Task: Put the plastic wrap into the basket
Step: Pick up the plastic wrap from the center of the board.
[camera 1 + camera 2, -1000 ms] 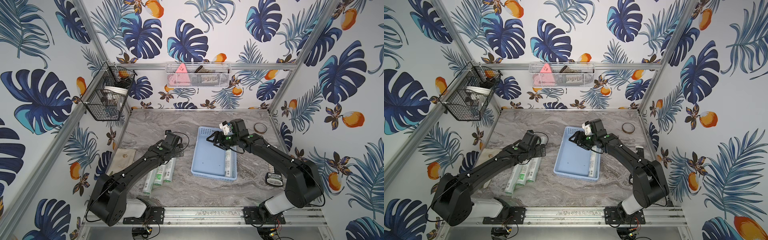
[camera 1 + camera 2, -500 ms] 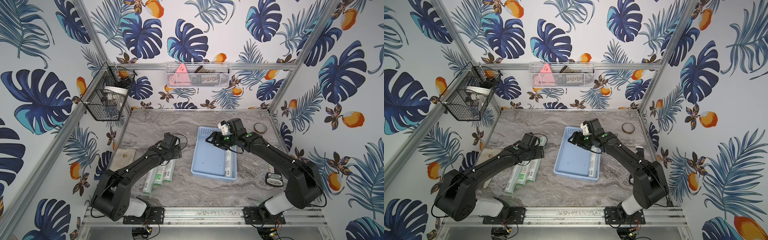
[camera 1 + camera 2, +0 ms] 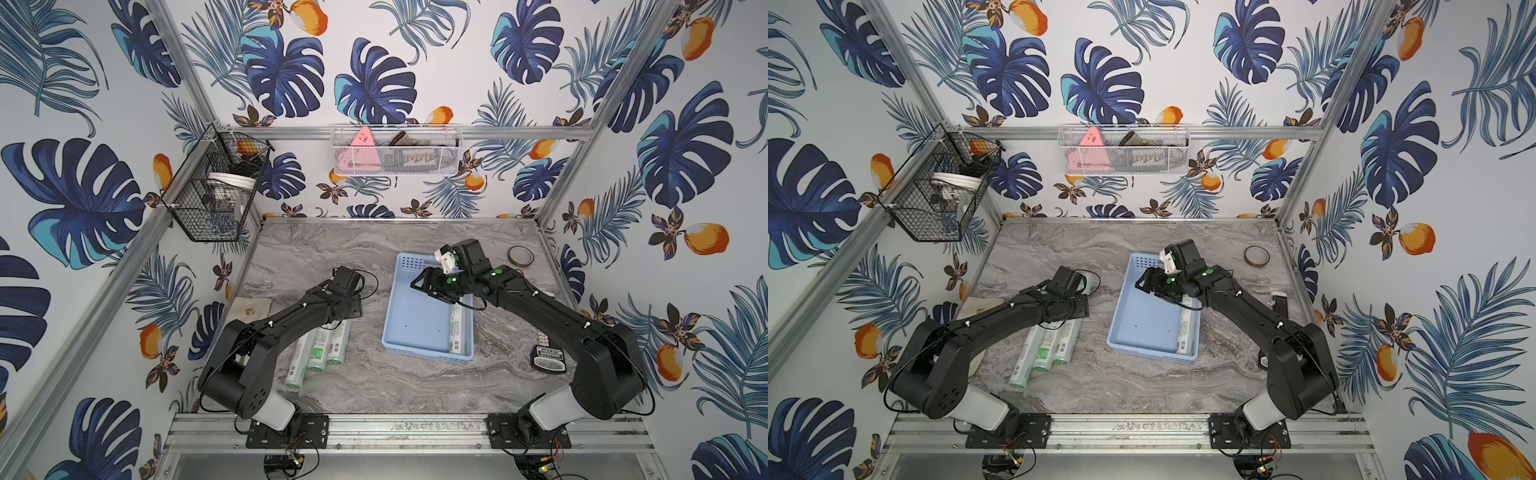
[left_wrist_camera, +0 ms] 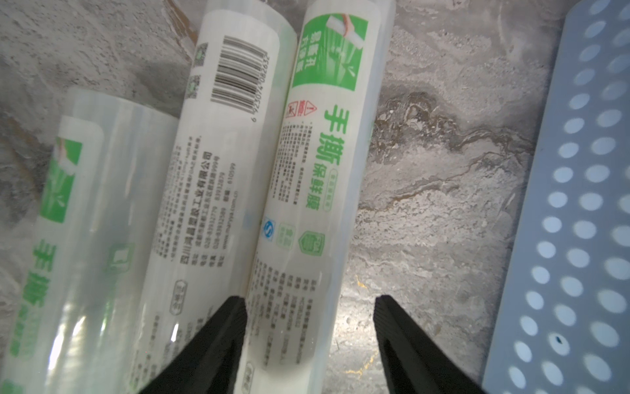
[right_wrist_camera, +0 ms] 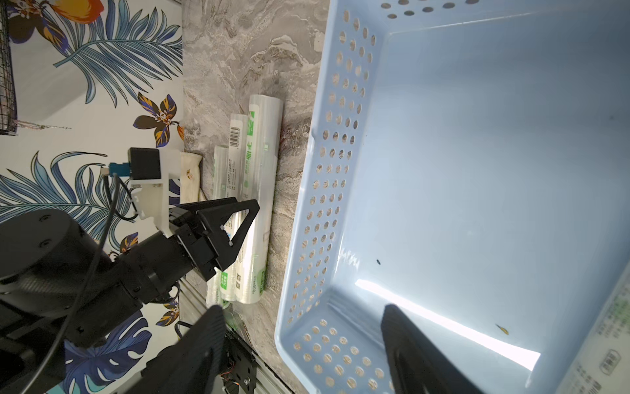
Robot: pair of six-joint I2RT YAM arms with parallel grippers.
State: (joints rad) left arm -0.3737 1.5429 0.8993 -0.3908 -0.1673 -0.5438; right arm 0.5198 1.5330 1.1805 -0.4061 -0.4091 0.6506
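In the basket (image 3: 419, 324) one roll (image 3: 457, 328) lies along the three o'clock wall, while three rolls (image 3: 318, 353) wait on the table (image 3: 374, 382) at its nine o'clock. We see the left gripper (image 4: 308, 298) spread astride the nearest roll (image 4: 306, 204), not yet pinching, and the right gripper (image 5: 303, 308) spread, empty, above the basket. We fear the finger (image 4: 218, 341) wedged against the barcoded neighbour (image 4: 191, 211) drags it, or the glossy wrapper, printed 手撕保鲜膜, slips.

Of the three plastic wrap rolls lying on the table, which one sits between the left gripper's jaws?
The roll nearest the basket, at the row's end: the left gripper straddles it, one jaw between it and the barcode roll.
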